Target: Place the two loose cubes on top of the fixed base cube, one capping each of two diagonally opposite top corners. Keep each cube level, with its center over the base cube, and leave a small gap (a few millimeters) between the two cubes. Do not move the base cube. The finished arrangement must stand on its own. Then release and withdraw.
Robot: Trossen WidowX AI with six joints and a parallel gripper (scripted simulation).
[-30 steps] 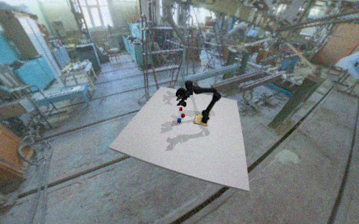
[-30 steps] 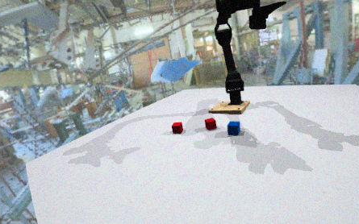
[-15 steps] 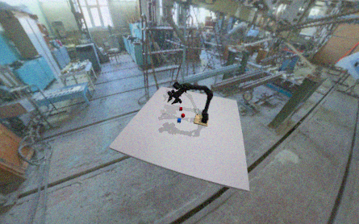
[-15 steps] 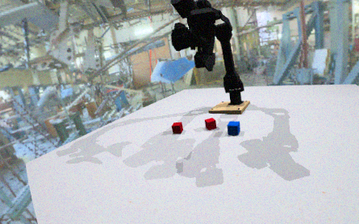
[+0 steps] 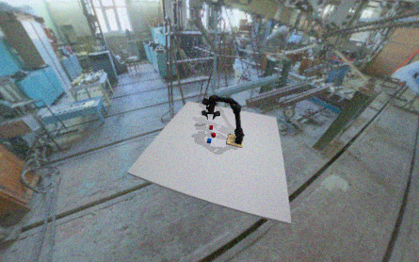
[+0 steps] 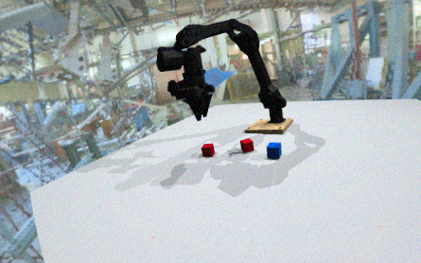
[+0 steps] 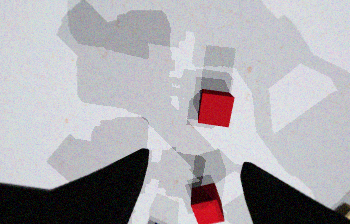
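Two red cubes and a blue cube stand apart on the white table. The outer red cube is farthest from the blue one. The middle red cube looks slightly tilted in the exterior view; I cannot tell how it rests. My gripper is open and empty, pointing down high above the table near the outer red cube. In the wrist view both red cubes show beyond and between the fingers; the blue cube is almost wholly out of frame.
The arm stands on a wooden base plate behind the cubes, near the blue one. The white table carries broad arm shadows around the cubes. Workshop clutter lies beyond its edges.
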